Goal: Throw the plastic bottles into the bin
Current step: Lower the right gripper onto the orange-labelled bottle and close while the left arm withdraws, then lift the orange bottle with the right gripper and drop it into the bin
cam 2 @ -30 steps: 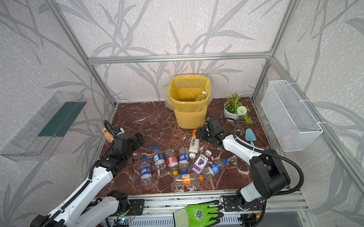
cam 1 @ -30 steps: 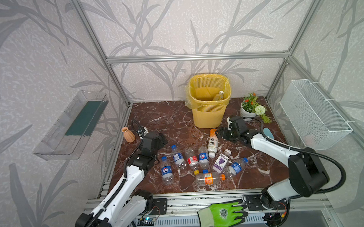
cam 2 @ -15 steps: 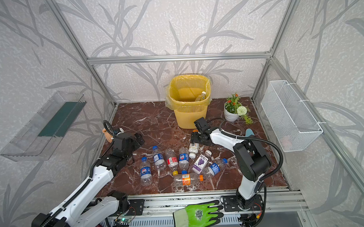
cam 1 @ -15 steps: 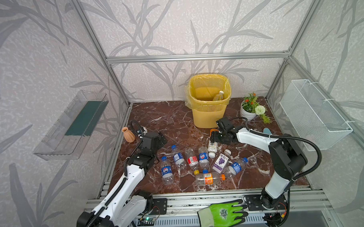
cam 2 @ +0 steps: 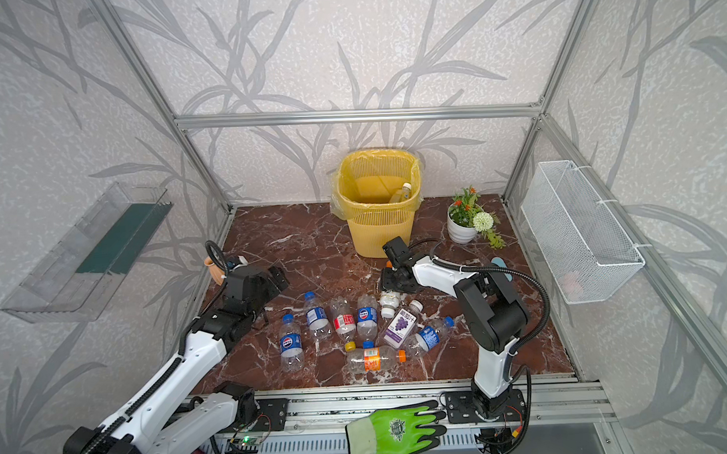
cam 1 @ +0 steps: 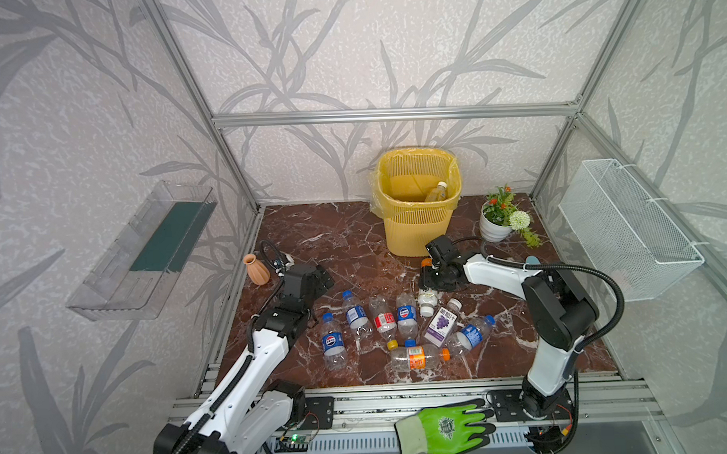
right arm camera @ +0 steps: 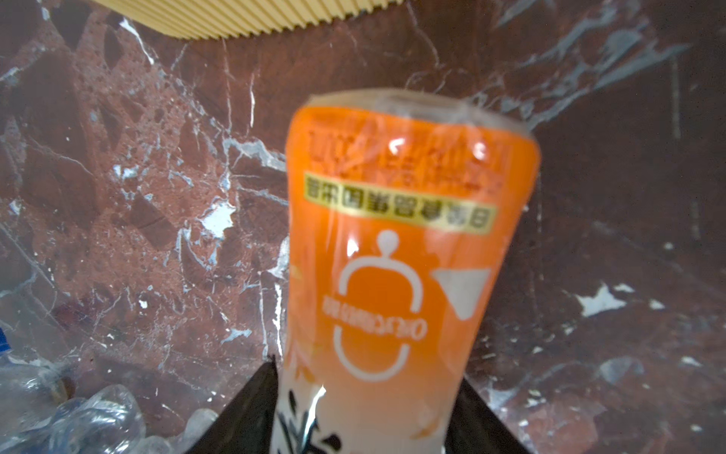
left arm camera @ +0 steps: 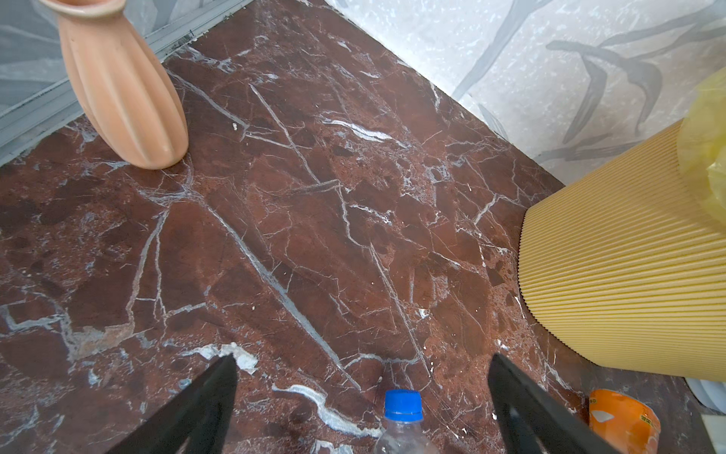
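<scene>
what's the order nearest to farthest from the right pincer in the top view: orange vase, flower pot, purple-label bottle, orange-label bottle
From the right pincer, in a top view:
1. orange-label bottle, between its fingers
2. purple-label bottle, just nearer the camera
3. flower pot, back right corner
4. orange vase, far left side

The yellow slatted bin (cam 1: 416, 230), lined with a yellow bag, stands upright by the back wall, and one pale bottle (cam 1: 435, 191) leans inside it. Just in front lies an orange-and-white bottle (right arm camera: 393, 255), orange end toward the bin. Nearer the front, several mostly clear plastic bottles (cam 1: 405, 316) lie close together on their sides.
</scene>
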Motion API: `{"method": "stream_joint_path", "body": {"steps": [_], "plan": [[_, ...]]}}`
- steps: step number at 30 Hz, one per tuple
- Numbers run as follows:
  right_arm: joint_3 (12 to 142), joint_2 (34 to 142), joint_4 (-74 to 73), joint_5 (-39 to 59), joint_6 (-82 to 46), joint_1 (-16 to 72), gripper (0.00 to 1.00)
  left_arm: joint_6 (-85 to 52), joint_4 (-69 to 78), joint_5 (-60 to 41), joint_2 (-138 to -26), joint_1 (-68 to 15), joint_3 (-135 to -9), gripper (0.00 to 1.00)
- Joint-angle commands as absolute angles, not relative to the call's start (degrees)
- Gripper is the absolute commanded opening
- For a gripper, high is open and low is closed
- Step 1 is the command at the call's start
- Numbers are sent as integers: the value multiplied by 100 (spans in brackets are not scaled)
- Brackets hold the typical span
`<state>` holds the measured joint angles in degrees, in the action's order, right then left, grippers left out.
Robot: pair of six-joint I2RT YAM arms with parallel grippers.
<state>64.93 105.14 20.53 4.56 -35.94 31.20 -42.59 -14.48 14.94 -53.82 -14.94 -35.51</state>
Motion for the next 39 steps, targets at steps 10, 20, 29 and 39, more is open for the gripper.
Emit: {"method": "stream_joint_path", "body": {"steps": [10,20,29,39], "plan": [[6266,9815,1297,494,-4093,3086,50,-4373,-1385,1475,-5359,-1402,-3507,99],[5152,7174,-113,-485,-3776,2964,45,-4425,-1354,1435,-5414,-1354,-3458,99],[5326,4693,-852,-1671,-1512,2966,44,-4452,-1316,1373,-5475,-1301,-3480,99],[6814,6159,-2115,-1080,-820,2962,46,-4525,-1332,1275,-5448,-1294,-3505,99]]}}
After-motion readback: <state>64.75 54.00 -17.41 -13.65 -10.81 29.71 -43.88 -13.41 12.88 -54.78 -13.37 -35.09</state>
